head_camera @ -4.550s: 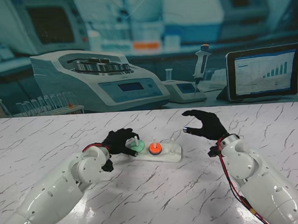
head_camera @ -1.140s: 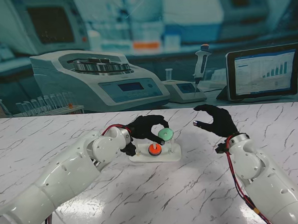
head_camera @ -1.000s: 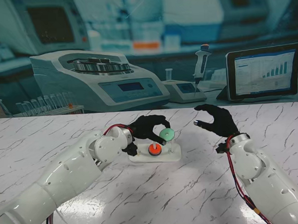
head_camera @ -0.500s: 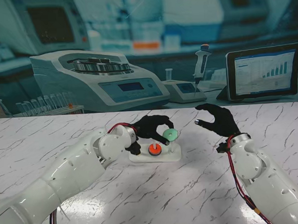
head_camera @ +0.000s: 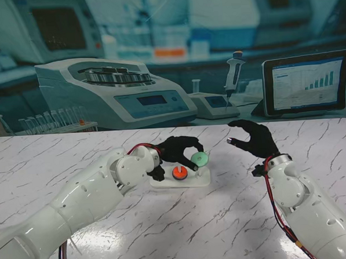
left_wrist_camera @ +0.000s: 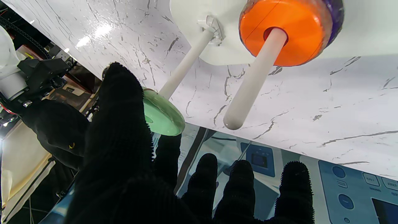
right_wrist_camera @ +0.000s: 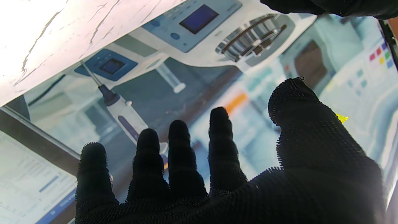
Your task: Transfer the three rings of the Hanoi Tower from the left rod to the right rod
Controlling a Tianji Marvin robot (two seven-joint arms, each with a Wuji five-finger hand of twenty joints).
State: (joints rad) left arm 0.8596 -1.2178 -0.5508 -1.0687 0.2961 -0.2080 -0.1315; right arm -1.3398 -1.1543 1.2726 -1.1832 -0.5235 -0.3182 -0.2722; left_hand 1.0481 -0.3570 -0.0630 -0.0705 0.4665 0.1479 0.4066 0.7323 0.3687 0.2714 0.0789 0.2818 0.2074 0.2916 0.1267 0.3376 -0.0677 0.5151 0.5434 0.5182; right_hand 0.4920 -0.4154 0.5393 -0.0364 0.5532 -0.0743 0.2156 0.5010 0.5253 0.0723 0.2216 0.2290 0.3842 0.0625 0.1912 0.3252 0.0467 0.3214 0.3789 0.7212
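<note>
table (head_camera: 167, 234): white marble, dark veins | backdrop (head_camera: 156, 26): printed teal laboratory scene

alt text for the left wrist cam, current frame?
The black-gloved left hand pinches a mint-green plastic ring at the tip of a bare white rod. Beside it, a glossy orange ring sits at the foot of another white rod on the white plastic base, which rests on a white marble-patterned table.

The left hand (head_camera: 177, 149) holds the green ring (head_camera: 199, 159) above the white base (head_camera: 200, 179), right of the orange ring (head_camera: 179, 172).
</note>
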